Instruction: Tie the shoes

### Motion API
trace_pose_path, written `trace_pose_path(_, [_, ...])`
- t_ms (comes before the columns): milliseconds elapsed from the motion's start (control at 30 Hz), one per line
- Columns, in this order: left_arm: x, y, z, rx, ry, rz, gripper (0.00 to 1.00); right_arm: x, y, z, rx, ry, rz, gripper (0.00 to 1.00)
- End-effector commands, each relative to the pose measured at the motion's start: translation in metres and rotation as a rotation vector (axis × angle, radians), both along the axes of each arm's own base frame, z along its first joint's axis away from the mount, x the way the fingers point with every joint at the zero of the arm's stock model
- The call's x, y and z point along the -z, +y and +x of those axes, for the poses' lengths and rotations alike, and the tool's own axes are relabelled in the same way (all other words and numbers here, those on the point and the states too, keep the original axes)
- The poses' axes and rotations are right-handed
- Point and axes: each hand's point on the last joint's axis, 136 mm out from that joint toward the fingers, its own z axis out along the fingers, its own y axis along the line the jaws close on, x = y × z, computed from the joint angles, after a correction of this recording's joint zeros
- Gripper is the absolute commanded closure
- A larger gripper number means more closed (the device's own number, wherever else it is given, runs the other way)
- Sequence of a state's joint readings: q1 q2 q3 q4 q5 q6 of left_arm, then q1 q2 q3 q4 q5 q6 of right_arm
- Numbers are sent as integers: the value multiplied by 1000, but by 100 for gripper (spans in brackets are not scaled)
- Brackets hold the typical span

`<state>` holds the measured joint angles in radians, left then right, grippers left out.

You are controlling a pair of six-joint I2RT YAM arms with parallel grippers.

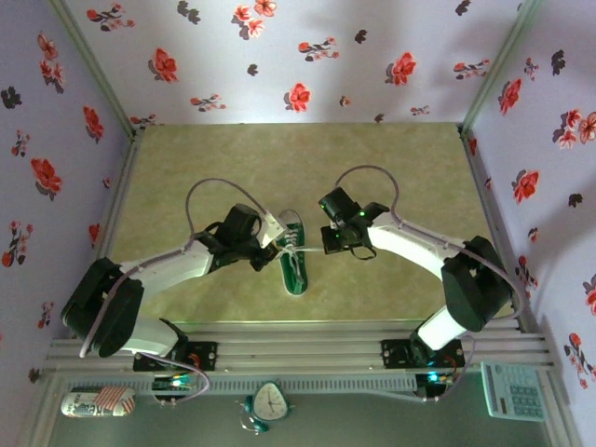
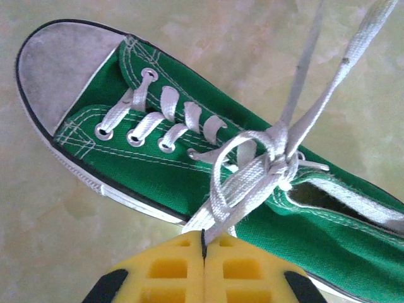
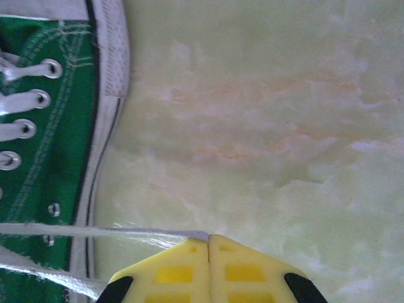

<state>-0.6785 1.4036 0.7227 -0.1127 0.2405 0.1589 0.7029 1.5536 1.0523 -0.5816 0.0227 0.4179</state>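
Both arms bend inward, left claw (image 2: 204, 243) and right claw (image 3: 208, 240) each pinched shut on white lace (image 3: 126, 232).

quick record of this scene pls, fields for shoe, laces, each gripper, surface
shoe: green sneaker with a white toe cap, sole down on the table
laces: white laces gathered in a knot over the tongue, one loop showing
left: left gripper shut, pinching the lace loop at the shoe's side
right: right gripper shut, pinching a taut lace strand beside the sole
surface: table, pale green, marbled
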Motion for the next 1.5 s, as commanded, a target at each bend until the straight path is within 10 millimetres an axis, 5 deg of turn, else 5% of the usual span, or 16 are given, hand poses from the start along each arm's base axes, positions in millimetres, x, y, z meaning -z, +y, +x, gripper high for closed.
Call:
trace_pose_path(0, [-4, -6, 0, 10, 22, -25, 100, -32, 39, 22, -59, -51, 149, 100])
trace_pose_path(267, [-2, -6, 11, -109, 20, -87, 100, -53, 106, 53, -142, -31, 296, 99])
trace_pose_path(367, [1, -3, 14, -160, 23, -102, 100, -52, 124, 60, -176, -8, 330, 83])
trace_pose_path(500, [8, -1, 17, -249, 64, -153, 100, -80, 128, 69, -174, -103, 392, 58])
trace_pose_path(667, [17, 4, 17, -310, 67, -184, 100, -99, 95, 69, -92, -244, 376, 52])
trace_pose_path(767, [17, 3, 17, -315, 71, -204, 100, -87, 72, 54, -55, -264, 355, 58])
trace_pose_path(1000, [20, 2, 17, -305, 77, -195, 100, -39, 76, -14, -184, -103, 511, 62])
trace_pose_path(1167, [21, 1, 17, -300, 78, -184, 100, -30, 88, -29, -215, -34, 598, 55])
trace_pose_path(1467, [18, -1, 18, -286, 77, -175, 100, -2, 101, -40, -270, 59, 552, 57])
